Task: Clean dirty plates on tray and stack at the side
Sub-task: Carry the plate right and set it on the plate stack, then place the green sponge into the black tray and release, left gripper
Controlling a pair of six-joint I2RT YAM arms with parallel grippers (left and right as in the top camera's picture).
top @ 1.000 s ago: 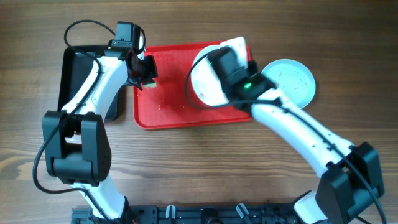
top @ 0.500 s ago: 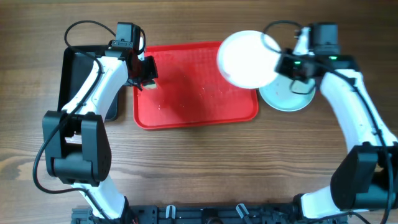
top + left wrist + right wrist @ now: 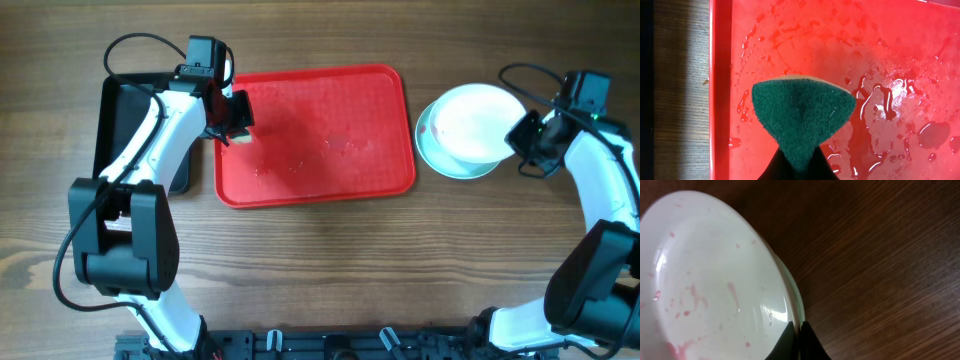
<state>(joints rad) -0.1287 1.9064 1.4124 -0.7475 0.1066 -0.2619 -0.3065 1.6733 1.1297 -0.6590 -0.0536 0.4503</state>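
White plate (image 3: 468,122): pinched at rim in shut-tight right claw (image 3: 515,135), over pale blue plate (image 3: 438,160) at frame right, beside red tray (image 3: 310,190). Left claw (image 3: 238,122): clamped on green sponge (image 3: 802,115) above tray's wet upper-left corner.

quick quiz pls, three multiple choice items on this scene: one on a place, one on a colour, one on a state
1. Where is the white plate?
a) over the pale blue plate, right of the red tray
b) flat in the tray's middle
c) on the tray's left rim

2. What colour is the sponge face in the left wrist view?
a) yellow
b) green
c) blue

3. How is the right end effector?
a) open and empty
b) open beside the plate
c) shut on the white plate's rim

Answers:
1 a, the overhead view shows it over the pale plate, off the tray.
2 b, the scouring face is dark green.
3 c, the right wrist view shows its fingers pinching the rim.
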